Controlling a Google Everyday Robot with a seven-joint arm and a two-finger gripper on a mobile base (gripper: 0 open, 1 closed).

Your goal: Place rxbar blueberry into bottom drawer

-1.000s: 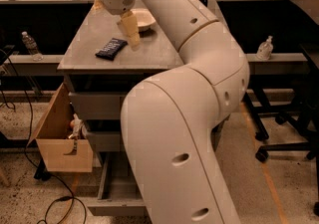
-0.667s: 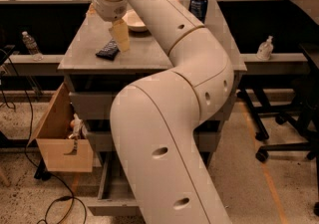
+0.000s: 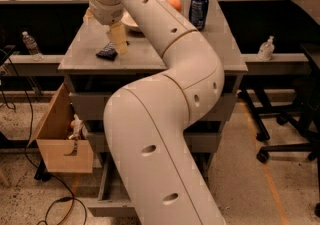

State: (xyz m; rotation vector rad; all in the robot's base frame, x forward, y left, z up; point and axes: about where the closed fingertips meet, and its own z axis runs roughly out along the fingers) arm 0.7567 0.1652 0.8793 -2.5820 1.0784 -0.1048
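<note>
The rxbar blueberry is a dark flat bar lying on the grey cabinet top, near its left front. My gripper hangs from the white arm directly over the bar's right end and hides part of it; I cannot tell if it touches the bar. The bottom drawer is pulled open at the cabinet's foot. My arm hides most of it, and only its left side and front left corner show.
A blue soda can, an orange and a pale bowl stand at the back of the cabinet top. A tan cardboard box holding items stands at the cabinet's left. Chair legs stand to the right.
My gripper has moved left and down, closer over the bar. The arm has swung left, uncovering the soda can and the orange. The bar has not moved.
</note>
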